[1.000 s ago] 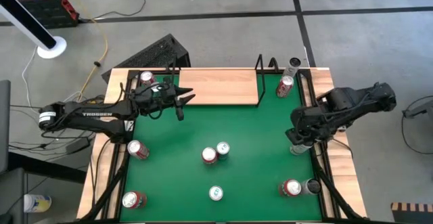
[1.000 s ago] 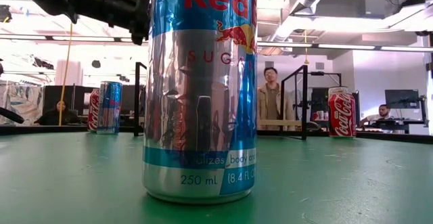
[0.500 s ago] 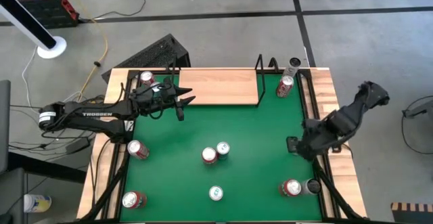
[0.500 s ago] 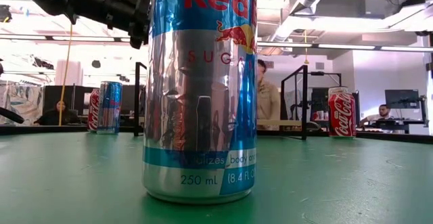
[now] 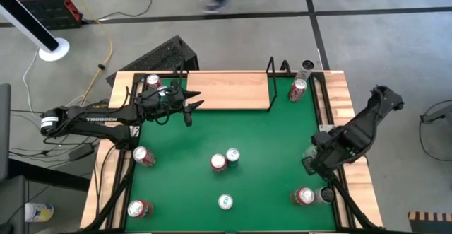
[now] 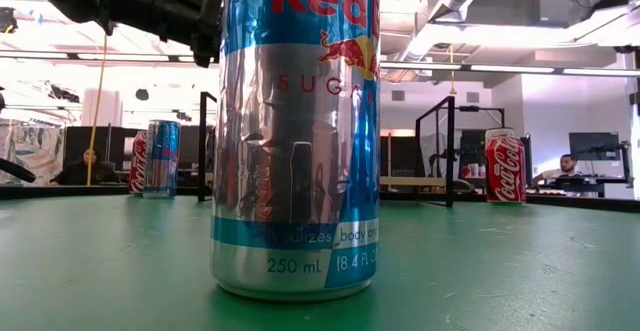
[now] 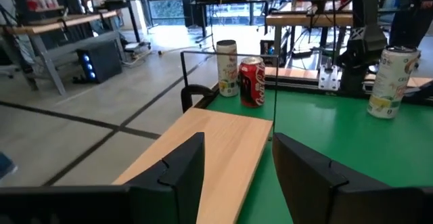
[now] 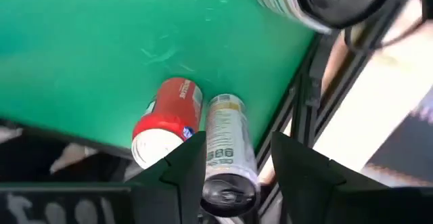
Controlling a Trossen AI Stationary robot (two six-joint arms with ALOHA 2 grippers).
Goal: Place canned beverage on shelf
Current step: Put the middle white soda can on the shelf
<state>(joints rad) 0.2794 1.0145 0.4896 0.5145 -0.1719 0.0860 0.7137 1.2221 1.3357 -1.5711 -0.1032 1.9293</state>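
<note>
In the low view a tall blue-and-silver can (image 6: pixel 297 136) fills the middle; its top is cut off by the picture's edge, and it hides most of the shelf (image 6: pixel 415 182) behind it. Beside the blue can (image 6: pixel 163 158) at the back, a red can (image 6: pixel 138 162) is half covered. In the right wrist view, a blurred can (image 8: pixel 318 1) is cut at the edge.
</note>
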